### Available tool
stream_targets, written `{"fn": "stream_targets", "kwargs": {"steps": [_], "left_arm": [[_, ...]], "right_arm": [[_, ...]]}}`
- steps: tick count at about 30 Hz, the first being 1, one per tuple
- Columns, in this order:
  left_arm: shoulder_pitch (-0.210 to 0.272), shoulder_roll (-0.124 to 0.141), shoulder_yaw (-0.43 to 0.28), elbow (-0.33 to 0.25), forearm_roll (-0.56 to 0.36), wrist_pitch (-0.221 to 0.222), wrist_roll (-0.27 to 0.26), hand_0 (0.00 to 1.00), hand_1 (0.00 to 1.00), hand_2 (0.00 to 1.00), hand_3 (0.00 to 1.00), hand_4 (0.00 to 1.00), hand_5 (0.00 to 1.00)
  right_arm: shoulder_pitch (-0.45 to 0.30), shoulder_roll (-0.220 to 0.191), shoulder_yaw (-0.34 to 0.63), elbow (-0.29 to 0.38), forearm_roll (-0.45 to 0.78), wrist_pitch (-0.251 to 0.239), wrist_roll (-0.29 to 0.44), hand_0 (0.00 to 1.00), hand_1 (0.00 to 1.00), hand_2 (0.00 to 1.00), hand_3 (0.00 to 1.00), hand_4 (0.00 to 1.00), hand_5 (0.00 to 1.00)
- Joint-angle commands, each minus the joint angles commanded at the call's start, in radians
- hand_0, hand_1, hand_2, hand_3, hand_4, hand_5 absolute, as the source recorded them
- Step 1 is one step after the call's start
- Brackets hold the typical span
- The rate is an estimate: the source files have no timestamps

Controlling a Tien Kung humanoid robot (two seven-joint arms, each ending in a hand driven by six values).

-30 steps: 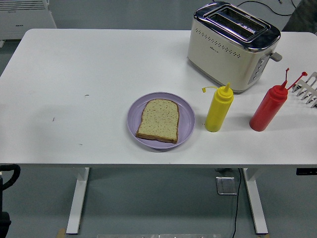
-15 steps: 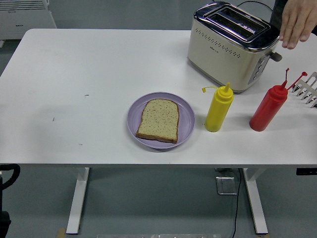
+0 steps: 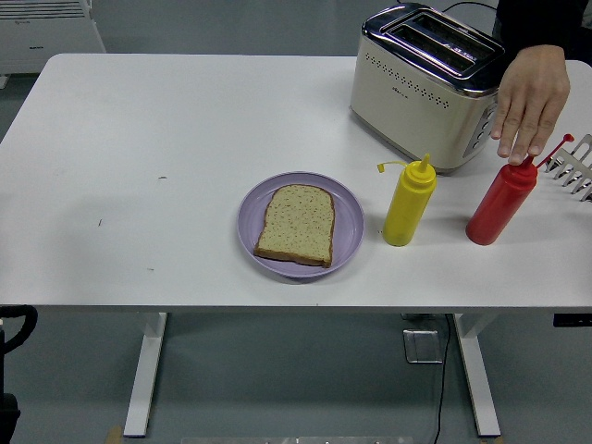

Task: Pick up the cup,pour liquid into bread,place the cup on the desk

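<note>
A slice of bread (image 3: 296, 224) lies on a purple plate (image 3: 348, 215) at the table's front middle. A yellow squeeze bottle (image 3: 408, 202) stands upright right of the plate, its cap hanging open on a strap. A red squeeze bottle (image 3: 500, 201) stands upright further right. A person's hand (image 3: 530, 100) reaches in from the top right, fingers spread, fingertips just above the red bottle's nozzle. No cup shows. Neither robot hand is over the table; only a black part of the robot (image 3: 11, 338) shows at the bottom left, below the table edge.
A cream and chrome toaster (image 3: 428, 83) stands at the back right. A white rack (image 3: 575, 166) sits at the right edge. The white table (image 3: 166, 139) has a few small dark specks on its left half.
The person's hand came in from the top right and moved down from beside the toaster to just over the red bottle's top. Nothing on the table has moved.
</note>
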Motion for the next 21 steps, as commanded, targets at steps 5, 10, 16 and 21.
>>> {"fn": "stream_targets", "kwargs": {"steps": [5, 10, 16, 21], "left_arm": [[-0.001, 0.0, 0.0, 0.0, 0.0, 0.0, 0.0, 0.754, 0.765, 0.774, 0.669, 0.637, 0.998], [-0.001, 0.0, 0.0, 0.0, 0.0, 0.0, 0.0, 0.754, 0.765, 0.773, 0.669, 0.638, 0.998], [-0.001, 0.0, 0.001, 0.0, 0.0, 0.0, 0.0, 0.754, 0.764, 0.773, 0.67, 0.638, 0.998], [-0.001, 0.001, 0.001, -0.001, 0.0, 0.0, 0.0, 0.753, 0.763, 0.773, 0.67, 0.637, 0.998]], "right_arm": [[0.001, 0.001, 0.003, -0.001, 0.0, 0.0, 0.001, 0.805, 0.747, 0.755, 0.801, 0.703, 0.635], [0.001, 0.001, 0.003, -0.003, -0.002, 0.003, 0.001, 0.805, 0.746, 0.754, 0.8, 0.702, 0.633], [0.001, 0.001, 0.003, -0.004, -0.002, 0.005, 0.0, 0.805, 0.746, 0.756, 0.799, 0.703, 0.632], [0.001, 0.001, 0.005, -0.007, 0.0, 0.003, 0.0, 0.806, 0.746, 0.757, 0.799, 0.705, 0.629]]}}
